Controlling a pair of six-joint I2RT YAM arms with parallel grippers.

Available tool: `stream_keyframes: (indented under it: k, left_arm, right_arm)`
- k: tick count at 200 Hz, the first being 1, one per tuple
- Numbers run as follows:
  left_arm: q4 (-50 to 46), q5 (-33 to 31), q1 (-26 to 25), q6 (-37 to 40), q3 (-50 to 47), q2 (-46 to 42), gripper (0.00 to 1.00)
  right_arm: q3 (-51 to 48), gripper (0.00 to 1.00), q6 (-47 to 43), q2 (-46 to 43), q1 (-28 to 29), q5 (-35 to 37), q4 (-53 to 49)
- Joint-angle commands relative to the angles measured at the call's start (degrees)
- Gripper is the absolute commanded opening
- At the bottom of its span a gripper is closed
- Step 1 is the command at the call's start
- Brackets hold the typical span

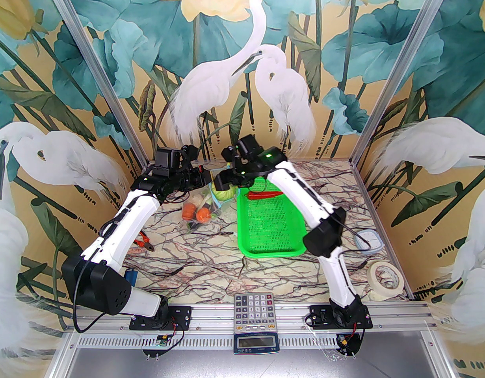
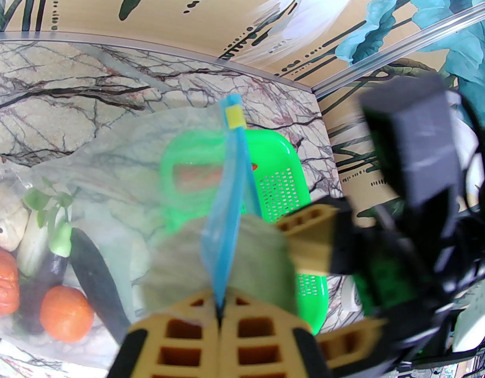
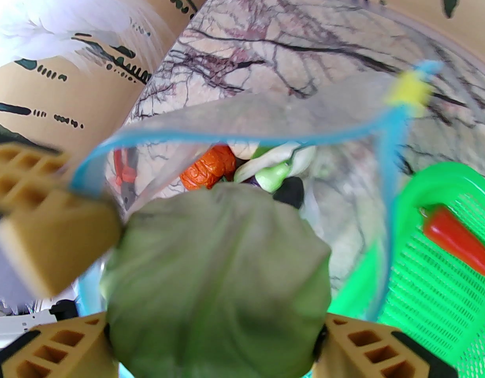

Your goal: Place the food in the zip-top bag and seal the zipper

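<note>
The zip-top bag [image 1: 205, 207] lies at the back of the table, left of the green basket [image 1: 270, 226]. My left gripper [image 2: 218, 309] is shut on its blue zipper [image 2: 230, 195] and holds the mouth up and open. Inside lie tomatoes [image 2: 65, 313], a dark eggplant [image 2: 96, 274] and a napa cabbage [image 2: 33, 246]. The green cabbage [image 3: 214, 270] sits in the bag's mouth between the fingers of my right gripper [image 3: 214, 325], whose jaws stand wide at its sides. A red chili [image 3: 459, 242] rests in the basket's far end.
Red-handled pliers [image 1: 144, 242] lie beside the left arm. A calculator [image 1: 255, 307] sits at the near edge. A tape roll [image 1: 385, 280] and a pale blue-rimmed lid [image 1: 368, 242] are at the right. The back wall is close behind the bag.
</note>
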Motion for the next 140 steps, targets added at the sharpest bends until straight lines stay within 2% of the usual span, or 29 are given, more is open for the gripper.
stream_keyframes:
  k: [1, 23, 47, 105, 140]
  left_arm:
    - [0.7, 1.2, 0.0, -0.3, 0.8, -1.1, 0.00]
    - [1.0, 1.2, 0.0, -0.3, 0.8, -1.1, 0.00]
    - [1.3, 1.5, 0.0, -0.5, 0.8, -0.8, 0.00]
    - [2.1, 1.3, 0.0, -1.2, 0.3, -1.3, 0.00]
    - [2.3, 1.2, 0.0, -1.3, 0.8, -1.7, 0.00]
  right_arm:
    - [-5.1, 0.87, 0.9, -7.8, -2.0, -1.2, 5.6]
    - [-11.4, 0.88, 1.8, -10.6, -3.7, -3.0, 8.9]
    - [-12.8, 0.78, 2.6, -10.4, -3.4, -4.8, 11.1]
    - [-9.3, 0.78, 4.7, -6.1, -1.2, -6.7, 13.0]
    - [-6.2, 0.78, 2.0, -1.3, 0.5, -3.1, 6.7]
